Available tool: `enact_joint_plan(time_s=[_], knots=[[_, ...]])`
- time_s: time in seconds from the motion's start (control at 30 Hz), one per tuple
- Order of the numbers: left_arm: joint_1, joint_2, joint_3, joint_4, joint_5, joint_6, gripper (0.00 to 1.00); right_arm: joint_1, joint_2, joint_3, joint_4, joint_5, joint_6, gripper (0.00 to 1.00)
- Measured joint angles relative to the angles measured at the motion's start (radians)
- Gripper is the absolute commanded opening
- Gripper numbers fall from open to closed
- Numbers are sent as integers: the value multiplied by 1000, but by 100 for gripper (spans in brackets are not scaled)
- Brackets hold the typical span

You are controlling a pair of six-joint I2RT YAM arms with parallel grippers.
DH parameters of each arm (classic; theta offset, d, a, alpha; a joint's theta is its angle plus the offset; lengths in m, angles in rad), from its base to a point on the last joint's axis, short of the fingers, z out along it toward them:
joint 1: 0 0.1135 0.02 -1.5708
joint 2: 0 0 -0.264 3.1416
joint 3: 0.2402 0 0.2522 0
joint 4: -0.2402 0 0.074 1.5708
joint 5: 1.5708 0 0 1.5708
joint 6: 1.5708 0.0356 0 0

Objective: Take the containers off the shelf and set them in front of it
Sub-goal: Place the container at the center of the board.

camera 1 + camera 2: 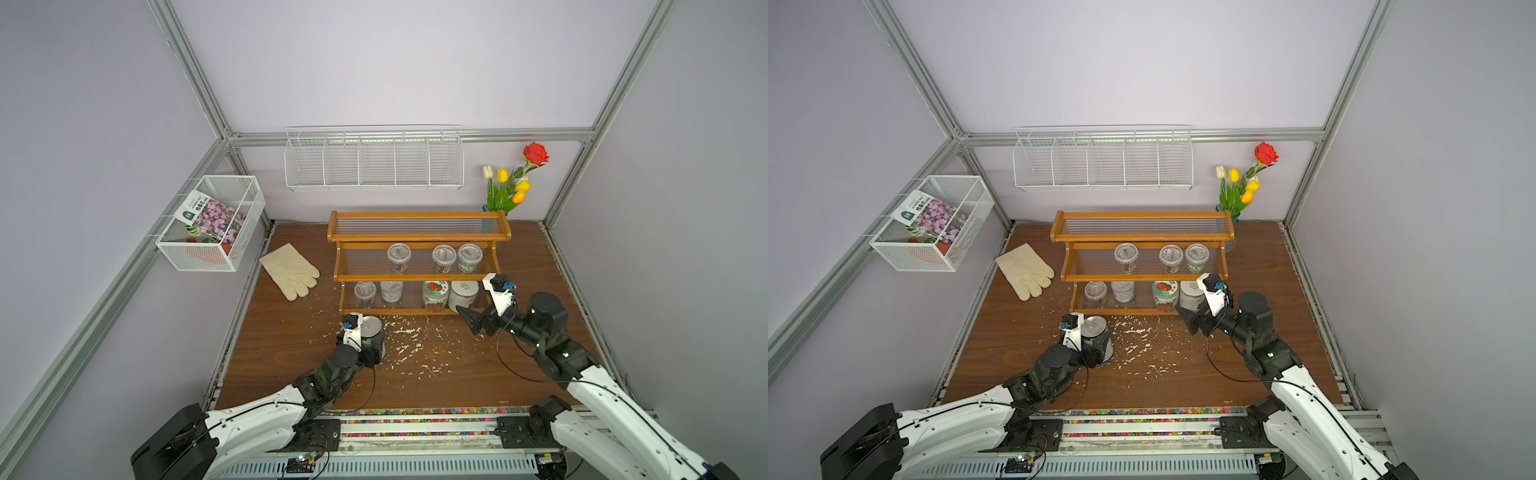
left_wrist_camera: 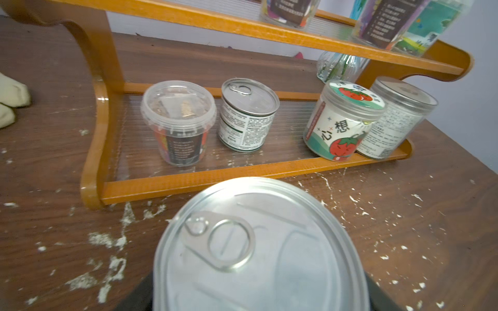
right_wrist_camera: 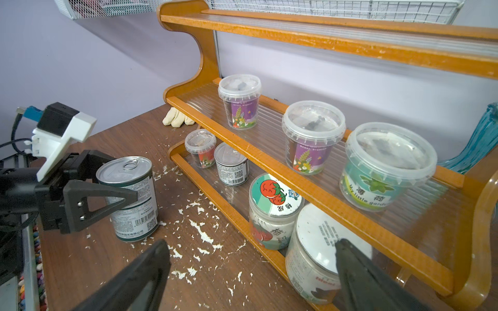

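Observation:
The orange-brown shelf (image 1: 415, 237) (image 3: 323, 40) stands at the back of the table. Its middle tier carries three clear tubs (image 1: 444, 255). On the bottom tier stand a clear tub (image 2: 179, 118), a silver tin (image 2: 249, 113), a red-fruit jar (image 3: 272, 204) and a white-lidded jar (image 3: 320, 242). A second silver tin (image 1: 371, 326) (image 3: 129, 188) is held upright just above the table before the shelf, and my left gripper (image 1: 370, 338) is shut on it. My right gripper (image 1: 465, 321) (image 3: 250, 243) is open at the white-lidded jar, one finger over its lid, the other over the table.
A cream glove (image 1: 291, 270) lies left of the shelf. A blue vase (image 3: 482, 140) of flowers (image 1: 505, 187) stands behind its right end. White wire baskets (image 1: 374, 162) (image 1: 212, 224) hang on the walls. White flakes (image 1: 403, 340) litter the table before the shelf.

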Motion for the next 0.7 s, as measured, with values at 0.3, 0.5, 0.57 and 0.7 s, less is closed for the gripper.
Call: enact_joint_plan(time_s=[0.3,0.5,0.57,0.7], knots=[[97,-2,-20,25,-50,79,68,3,0,-10,40,0,0,98],[135,121,-19,172,-27,102,69,3,2,-16,50,0,-1,98],[140,172,-12,224,-23,106,69,3,2,-16,55,0,-1,98],[142,247,6,293,-13,113,77,3,2,-16,56,0,-4,98]])
